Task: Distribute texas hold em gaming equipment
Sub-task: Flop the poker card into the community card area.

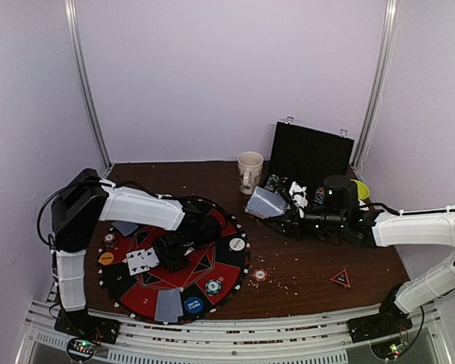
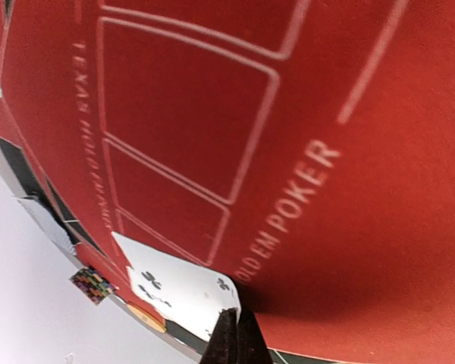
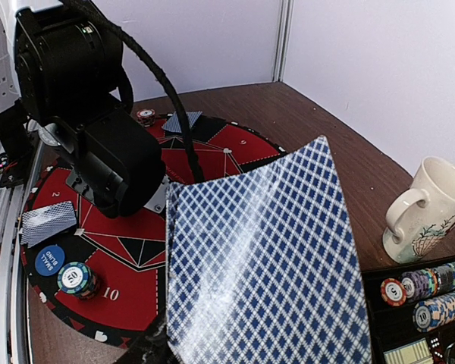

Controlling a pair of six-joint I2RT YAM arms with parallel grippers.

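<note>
The round red-and-black poker mat (image 1: pixel 212 262) carries the texas hold em gaming equipment. On it lie face-up cards (image 1: pixel 142 260), face-down cards (image 1: pixel 168 303), white (image 1: pixel 236 244), blue (image 1: pixel 193 305) and orange (image 1: pixel 106 258) buttons, and two stacks of chips. My left gripper (image 1: pixel 171 254) hangs low over the mat's middle, and its fingertips (image 2: pixel 239 334) are shut on the corner of a white clubs card (image 2: pixel 174 284). My right gripper (image 1: pixel 288 214) hovers right of the mat, shut on a deck of blue-diamond-backed cards (image 3: pixel 265 265) that hides most of its fingers.
A cream mug (image 1: pixel 250 171) stands at the back, beside an open black case (image 1: pixel 311 155) with rows of chips (image 3: pixel 425 284). A yellow-green bowl (image 1: pixel 361 189) sits behind the right arm. A loose chip (image 1: pixel 260 275) and a red triangle (image 1: pixel 340 278) lie on the brown table.
</note>
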